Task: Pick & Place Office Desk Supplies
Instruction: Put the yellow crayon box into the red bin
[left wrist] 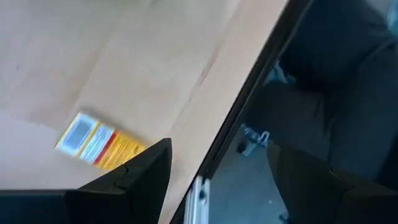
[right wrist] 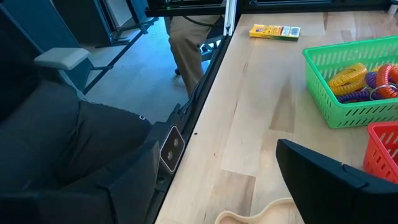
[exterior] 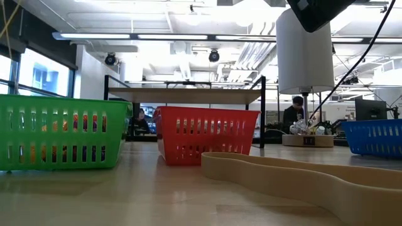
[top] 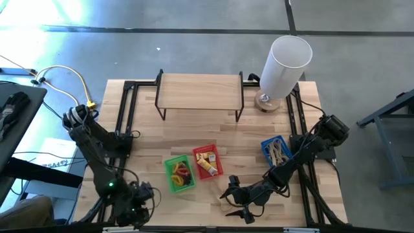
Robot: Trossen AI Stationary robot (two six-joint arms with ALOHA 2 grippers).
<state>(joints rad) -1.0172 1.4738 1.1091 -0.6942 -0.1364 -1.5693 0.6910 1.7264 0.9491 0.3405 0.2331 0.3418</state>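
A tan rubber band (exterior: 282, 179) lies flat on the wood near the table's near edge; its loop end (right wrist: 252, 216) shows between my right gripper's fingers. My right gripper (top: 239, 202) (right wrist: 217, 186) is open high above it, touching nothing that I can see. A yellow-white packet (left wrist: 99, 142) (right wrist: 275, 31) lies flat near the table's near left corner. My left gripper (top: 139, 202) (left wrist: 217, 186) is open beside the packet, at the table's near edge. The green basket (top: 179, 175) holds coloured rings, the red basket (top: 207, 162) holds yellow packets, and the blue basket (top: 277, 150) holds tan bands.
A tall white cylinder (top: 283, 65) stands on a round base at the far right. A low wooden shelf on black legs (top: 199, 90) stands at the far middle. Black frame rails (top: 123, 123) run along both sides. Bare wood lies between the baskets and the shelf.
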